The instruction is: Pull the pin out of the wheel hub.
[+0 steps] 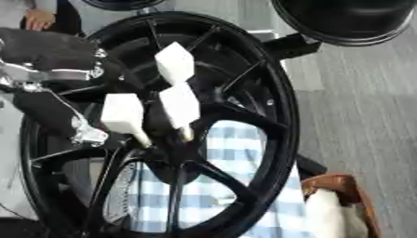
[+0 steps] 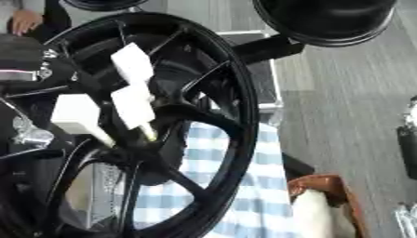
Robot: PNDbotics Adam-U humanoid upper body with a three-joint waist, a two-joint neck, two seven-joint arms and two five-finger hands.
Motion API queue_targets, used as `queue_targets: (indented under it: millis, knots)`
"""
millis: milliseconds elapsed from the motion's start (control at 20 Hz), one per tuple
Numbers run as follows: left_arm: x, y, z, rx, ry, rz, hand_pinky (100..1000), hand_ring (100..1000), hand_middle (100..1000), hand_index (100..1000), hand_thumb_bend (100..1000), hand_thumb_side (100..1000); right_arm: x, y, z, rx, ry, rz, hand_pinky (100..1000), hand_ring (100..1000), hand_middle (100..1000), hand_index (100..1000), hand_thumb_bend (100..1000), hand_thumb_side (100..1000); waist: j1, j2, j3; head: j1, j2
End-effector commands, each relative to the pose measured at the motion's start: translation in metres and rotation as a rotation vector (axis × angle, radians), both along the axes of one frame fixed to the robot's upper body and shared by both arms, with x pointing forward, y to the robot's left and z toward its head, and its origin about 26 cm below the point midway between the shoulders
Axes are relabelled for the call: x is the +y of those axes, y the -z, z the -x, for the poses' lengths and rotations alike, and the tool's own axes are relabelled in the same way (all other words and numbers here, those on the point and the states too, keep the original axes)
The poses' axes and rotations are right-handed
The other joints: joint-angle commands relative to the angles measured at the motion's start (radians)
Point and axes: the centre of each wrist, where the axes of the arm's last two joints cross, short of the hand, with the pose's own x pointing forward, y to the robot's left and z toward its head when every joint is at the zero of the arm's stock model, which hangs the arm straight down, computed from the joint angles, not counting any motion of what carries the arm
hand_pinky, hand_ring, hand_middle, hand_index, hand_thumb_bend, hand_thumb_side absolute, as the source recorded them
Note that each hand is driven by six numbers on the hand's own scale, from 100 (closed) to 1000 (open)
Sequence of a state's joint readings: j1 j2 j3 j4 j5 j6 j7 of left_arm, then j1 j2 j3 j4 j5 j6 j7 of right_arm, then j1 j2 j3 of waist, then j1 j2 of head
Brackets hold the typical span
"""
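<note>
Left eye view
Wheel hub (image 1: 175, 153): centre of black spoked wheel (image 1: 281, 116), over checked cloth (image 1: 236, 139).
Left robot hand (image 1: 122, 114): black and silver fingers (image 1: 181, 104) left of the hub — grasp cannot be told.
Pins: white heads, standing in the hub.

Right eye view
Right robot hand (image 2: 407, 139): only a sliver at right edge — state unclear.

Grey wood-grain floor (image 1: 358, 116), blue checked cloth (image 1: 236, 139), brown open container (image 1: 346, 186)

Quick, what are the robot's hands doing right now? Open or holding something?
Left hand: left of the wheel hub; open or shut cannot be told.
Right hand: only a sliver at the right edge; cannot be told.
</note>
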State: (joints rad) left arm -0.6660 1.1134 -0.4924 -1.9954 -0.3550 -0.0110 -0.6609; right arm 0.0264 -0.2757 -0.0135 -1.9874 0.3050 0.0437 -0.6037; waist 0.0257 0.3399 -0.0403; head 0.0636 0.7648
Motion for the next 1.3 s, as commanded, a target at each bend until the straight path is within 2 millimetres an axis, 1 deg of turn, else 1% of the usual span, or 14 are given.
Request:
queue_targets:
  millis: [50,200,500,800,850,950,1000,1100,1150,1200,1250,1300]
  knots:
    - [0.0,-0.0053,0.0013,0.008,0.007,0.009,692,610,557,876,439,851,0.0009,-0.0046,0.0002,-0.013,-0.009,-0.003,708,516,423,748,100,634,0.0,-0.014,0.0,0.004,0.005]
    - [-0.0013,-0.0059,0.0012,0.036,0.02,0.014,677,594,540,860,418,856,0.0011,-0.0046,0.0001,-0.011,-0.007,-0.007,708,516,422,749,100,635,0.0,-0.012,0.001,0.004,0.005]
    - [-0.0027,-0.0048,0.001,0.06,0.013,0.034,632,533,483,828,339,823,0.0018,-0.0046,-0.0001,-0.009,-0.006,-0.011,708,517,422,749,100,635,0.001,-0.009,-0.001,0.003,0.005]
    - [-0.0041,-0.0037,0.0008,0.072,0.019,0.063,597,494,439,787,255,743,0.0022,-0.0046,-0.0002,-0.006,-0.006,-0.014,708,517,422,749,100,637,0.001,-0.006,0.0,0.002,0.004]
    - [-0.0041,-0.0034,0.0008,0.074,0.019,0.065,581,480,426,771,190,686,0.0022,-0.0047,-0.0003,-0.006,-0.006,-0.014,708,517,422,749,100,637,0.001,-0.006,0.0,0.001,0.004]
    - [-0.0043,-0.0028,0.0007,0.079,0.019,0.076,563,463,408,749,120,656,0.0024,-0.0048,-0.0004,-0.006,-0.006,-0.015,708,517,422,749,100,638,0.001,-0.005,-0.001,0.001,0.003]
    - [-0.0043,-0.0025,0.0007,0.083,0.019,0.083,553,454,401,735,100,635,0.0024,-0.0049,-0.0004,-0.006,-0.006,-0.016,708,518,422,749,100,638,0.001,-0.004,-0.002,0.001,0.002]
    - [-0.0044,-0.0018,0.0007,0.092,0.019,0.099,542,442,391,719,100,601,0.0024,-0.005,-0.0005,-0.007,-0.005,-0.017,708,518,422,749,100,637,0.001,-0.004,-0.003,0.0,0.002]
    - [-0.0043,-0.0013,0.0007,0.098,0.019,0.106,528,429,380,699,100,534,0.0023,-0.0051,-0.0006,-0.008,-0.005,-0.017,708,518,422,749,100,637,0.001,-0.004,-0.003,0.0,0.002]
    - [-0.0042,-0.0009,0.0007,0.105,0.018,0.112,519,422,374,689,100,495,0.0023,-0.0052,-0.0006,-0.009,-0.005,-0.017,708,518,422,749,100,636,0.001,-0.004,-0.004,0.0,0.001]
    - [-0.004,-0.0006,0.0007,0.111,0.017,0.117,509,412,363,679,100,396,0.0023,-0.0053,-0.0007,-0.009,-0.004,-0.017,708,519,422,749,100,637,0.001,-0.004,-0.004,-0.001,0.001]
    - [-0.004,-0.0003,0.0007,0.117,0.015,0.12,509,410,361,678,100,384,0.0023,-0.0053,-0.0007,-0.01,-0.004,-0.017,708,519,422,749,100,637,0.001,-0.004,-0.004,0.0,0.001]
